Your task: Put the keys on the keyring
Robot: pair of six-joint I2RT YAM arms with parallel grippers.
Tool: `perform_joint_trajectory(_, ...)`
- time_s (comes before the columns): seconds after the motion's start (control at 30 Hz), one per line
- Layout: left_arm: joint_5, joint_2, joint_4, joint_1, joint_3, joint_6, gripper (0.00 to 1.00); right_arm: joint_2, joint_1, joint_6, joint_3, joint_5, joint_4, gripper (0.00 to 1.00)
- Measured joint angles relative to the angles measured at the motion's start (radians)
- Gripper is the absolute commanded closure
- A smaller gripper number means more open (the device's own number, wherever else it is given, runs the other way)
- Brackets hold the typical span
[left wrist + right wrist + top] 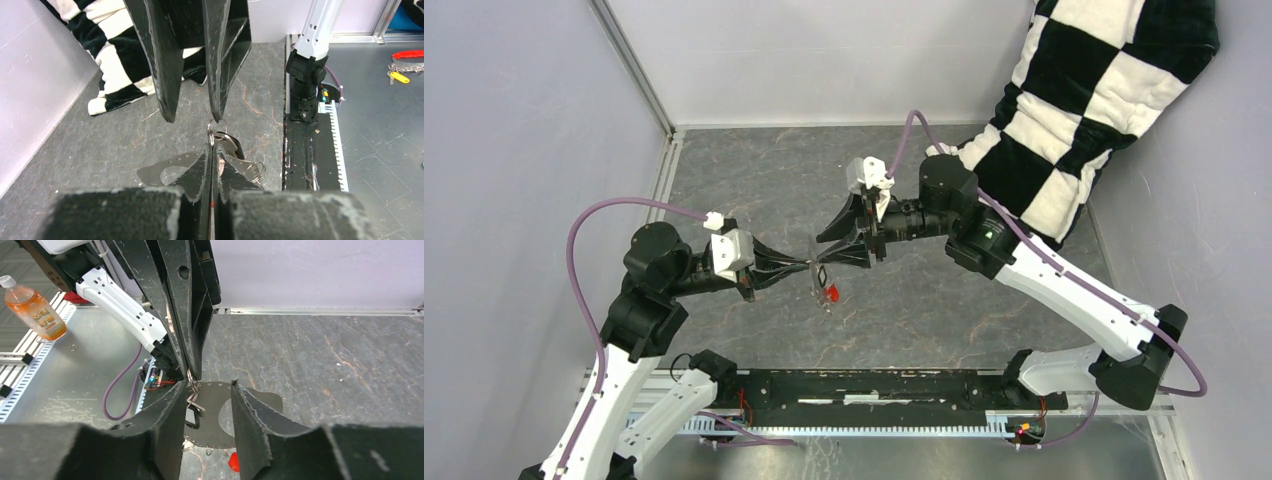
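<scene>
The keyring [814,250] hangs edge-on between the two grippers at mid-table. My left gripper [807,266] is shut on its top edge, fingertips pressed together [211,149]. In the right wrist view the keyring [250,405] is a flat grey oval plate with a round hole, facing the camera. A black key [193,416] with a pale spot dangles from wire loops on it. A red key [232,462] [832,295] hangs at its lower edge. My right gripper [209,392] [823,266] is open, its fingers on either side of the black key and holding nothing.
A black-and-white checkered cloth [1084,90] lies at the back right. A black rail [874,385] with the arm bases runs along the near edge. Off the table are an orange drink bottle [32,307] and a bunch of spare keys [402,75]. Grey walls close in three sides.
</scene>
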Motion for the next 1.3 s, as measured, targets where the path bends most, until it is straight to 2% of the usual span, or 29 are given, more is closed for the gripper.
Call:
perform_joint_trajectory(0.3,0.0,0.002,0.0,0.0,0.0,0.0,0.98,0.034,0.016,0.031,-0.027,-0.042,0.055,0.82)
perform_joint_trajectory(0.4,0.0,0.002,0.0,0.0,0.0,0.0,0.98,0.035,0.016,0.034,-0.028,-0.056,0.062,0.84)
perform_joint_trajectory(0.53,-0.001,0.002,0.0,0.0,0.0,0.0,0.98,0.035,0.02,0.033,-0.029,-0.058,0.061,0.99)
perform_joint_trajectory(0.73,-0.002,0.003,-0.005,0.0,0.0,0.0,0.97,0.035,0.021,0.015,-0.029,-0.056,0.045,1.0)
perform_joint_trajectory(0.77,-0.001,0.003,-0.007,0.0,0.0,0.0,0.93,0.035,0.022,0.011,-0.029,-0.055,0.041,1.0)
perform_joint_trajectory(0.83,-0.001,0.004,-0.015,0.0,0.0,0.002,0.77,0.035,0.023,0.005,-0.026,-0.048,0.026,1.0)
perform_joint_trajectory(0.9,0.002,0.014,-0.048,0.0,0.008,0.029,0.71,0.038,0.028,-0.014,-0.008,-0.028,-0.023,1.0)
perform_joint_trajectory(1.17,0.014,0.135,-0.249,0.0,0.113,0.213,0.7,0.113,0.05,-0.087,0.114,0.058,-0.25,1.0)
perform_joint_trajectory(1.3,0.021,0.186,-0.335,0.0,0.144,0.274,0.75,0.148,0.076,-0.117,0.165,0.1,-0.335,1.0)
